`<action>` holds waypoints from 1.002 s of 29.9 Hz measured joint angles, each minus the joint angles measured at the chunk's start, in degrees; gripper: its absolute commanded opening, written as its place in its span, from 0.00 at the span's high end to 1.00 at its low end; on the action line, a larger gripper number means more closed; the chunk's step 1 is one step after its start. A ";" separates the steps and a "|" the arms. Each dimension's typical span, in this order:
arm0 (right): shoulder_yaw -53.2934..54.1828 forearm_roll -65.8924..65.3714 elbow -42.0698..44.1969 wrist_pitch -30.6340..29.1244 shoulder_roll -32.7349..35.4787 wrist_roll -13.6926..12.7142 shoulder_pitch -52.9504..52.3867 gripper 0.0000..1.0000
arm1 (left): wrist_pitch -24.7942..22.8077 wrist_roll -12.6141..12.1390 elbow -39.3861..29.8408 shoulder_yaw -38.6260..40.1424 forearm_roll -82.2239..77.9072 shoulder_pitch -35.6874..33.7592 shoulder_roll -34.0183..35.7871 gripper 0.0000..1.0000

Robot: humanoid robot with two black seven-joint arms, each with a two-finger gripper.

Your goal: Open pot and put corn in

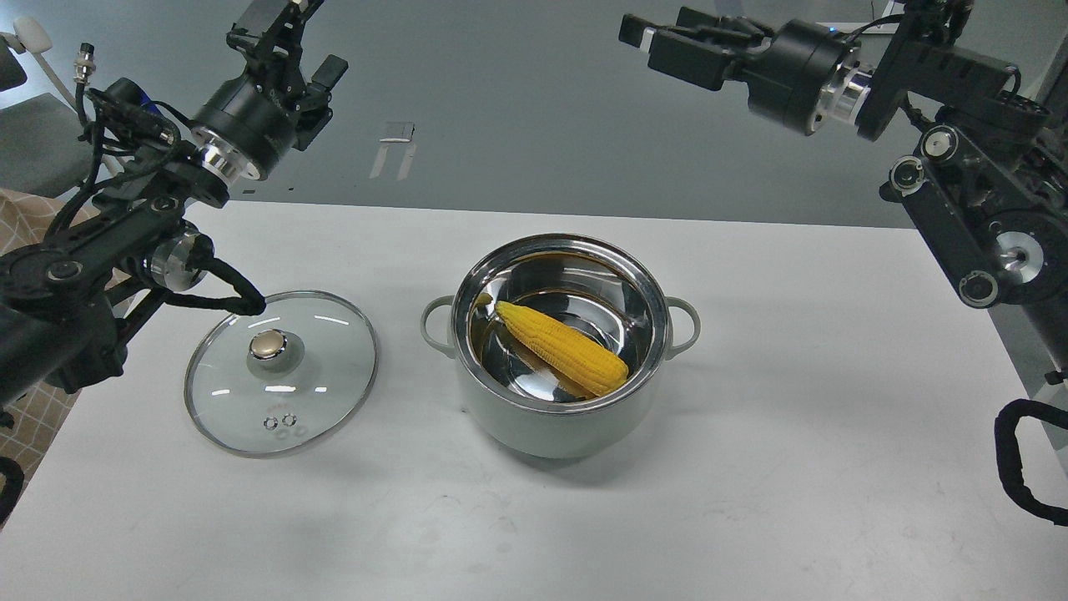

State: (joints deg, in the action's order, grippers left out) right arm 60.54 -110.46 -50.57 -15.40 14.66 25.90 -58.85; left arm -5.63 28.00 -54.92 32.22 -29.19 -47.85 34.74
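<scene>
On a white table (751, 467), the corn (561, 347) lies slanted inside the open pot (559, 417), lid (281, 372) to its left, both empty grippers raised well clear: left (288, 33) fully open, right (659, 42) unclear, neither nearer.

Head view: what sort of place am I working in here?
Likely a lab or office test bench, not a kitchen: a bare white table, plain grey floor, and an office chair at far left.
</scene>
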 measured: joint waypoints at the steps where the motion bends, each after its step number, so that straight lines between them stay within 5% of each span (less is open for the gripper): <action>1: 0.04 1.63 2.31 1.08 -0.22 -0.02 -0.90 0.00 | -0.32 0.00 0.77 -0.04 -0.04 -0.19 -0.07 0.03; 7: 0.10 21.75 17.20 4.55 -2.75 -0.01 -6.01 0.00 | -3.18 0.00 7.24 -0.04 0.12 -2.17 -3.73 0.02; 14: -0.53 49.54 21.49 3.70 -2.94 0.03 -4.23 0.00 | -6.21 0.00 13.71 0.17 0.98 -3.46 -9.78 0.02; 21: -0.46 70.29 20.88 -5.99 -3.06 -0.46 2.99 0.00 | -11.30 -3.22 14.55 4.70 1.31 -2.35 -14.27 0.02; 30: 0.01 78.69 20.77 -11.88 -4.49 -0.45 9.42 0.00 | -21.97 -2.83 17.50 6.08 3.40 -0.17 -16.06 0.02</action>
State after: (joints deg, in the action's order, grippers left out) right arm 60.55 -31.76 -29.81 -27.28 10.17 25.45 -49.43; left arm -27.60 25.17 -37.42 38.30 -25.79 -48.02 18.68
